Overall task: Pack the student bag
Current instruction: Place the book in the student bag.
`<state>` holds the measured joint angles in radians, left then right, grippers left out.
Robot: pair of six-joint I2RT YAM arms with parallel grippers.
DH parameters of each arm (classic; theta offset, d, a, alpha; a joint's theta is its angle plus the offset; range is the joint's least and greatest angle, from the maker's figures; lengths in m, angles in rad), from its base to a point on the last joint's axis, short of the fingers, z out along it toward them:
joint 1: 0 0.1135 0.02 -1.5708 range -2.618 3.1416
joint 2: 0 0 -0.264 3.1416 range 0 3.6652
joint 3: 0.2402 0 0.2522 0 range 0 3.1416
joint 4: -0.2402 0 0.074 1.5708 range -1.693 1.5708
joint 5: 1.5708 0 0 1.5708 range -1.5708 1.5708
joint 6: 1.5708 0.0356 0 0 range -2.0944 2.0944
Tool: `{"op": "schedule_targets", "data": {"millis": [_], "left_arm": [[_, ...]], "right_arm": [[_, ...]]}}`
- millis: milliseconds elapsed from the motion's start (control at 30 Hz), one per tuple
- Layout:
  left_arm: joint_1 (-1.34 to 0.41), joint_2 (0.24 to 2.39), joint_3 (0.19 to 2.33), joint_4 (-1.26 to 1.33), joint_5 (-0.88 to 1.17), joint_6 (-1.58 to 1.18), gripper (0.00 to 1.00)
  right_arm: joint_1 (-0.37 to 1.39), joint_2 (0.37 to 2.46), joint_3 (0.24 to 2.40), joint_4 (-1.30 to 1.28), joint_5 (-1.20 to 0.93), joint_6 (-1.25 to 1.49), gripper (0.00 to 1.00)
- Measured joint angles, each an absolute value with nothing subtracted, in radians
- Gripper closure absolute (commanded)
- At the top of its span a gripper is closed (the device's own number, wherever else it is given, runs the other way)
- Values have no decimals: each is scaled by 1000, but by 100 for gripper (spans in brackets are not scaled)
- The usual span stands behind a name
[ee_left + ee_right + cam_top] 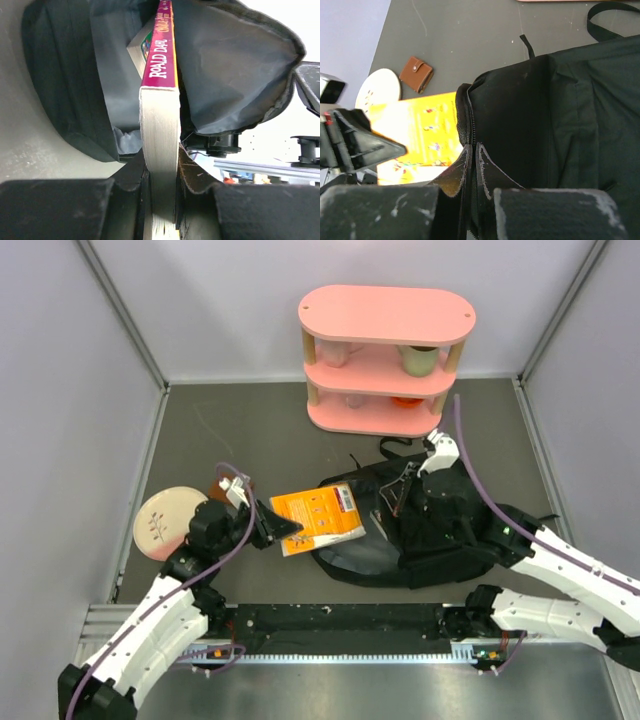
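Observation:
The student bag, a floppy black backpack, lies at the table's middle right with its mouth facing left. My left gripper is shut on an orange paperback book, holding it by its near end. In the left wrist view the book, with a magenta "ROALD DAHL" spine, stands edge-up between my fingers, and its far end sits inside the bag's grey-lined mouth. My right gripper is shut on the bag's zippered rim, holding the mouth up. The same rim grip shows from above at the right gripper.
A pink three-tier shelf with cups stands at the back. On the left lie a cream plate and a brown wallet. The bag's loose straps trail toward the shelf. Grey walls close in both sides.

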<state>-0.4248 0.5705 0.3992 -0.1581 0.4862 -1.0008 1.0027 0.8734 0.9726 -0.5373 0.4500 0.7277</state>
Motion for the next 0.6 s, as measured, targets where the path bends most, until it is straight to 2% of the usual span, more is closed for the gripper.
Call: {"op": "schedule_targets", "data": {"millis": [167,300,600], "left_arm": [[-425,598,249,15,556,-1131,100],[-439,665,238,87,577,-1184,100],[-481,823,204,448,587,-1334,100]], "right_arm": [[1003,905,1011,-524,408,714,100],[1003,925,1017,-506,377,709,100],[1006,970,1018,-484,338,707,100]]}}
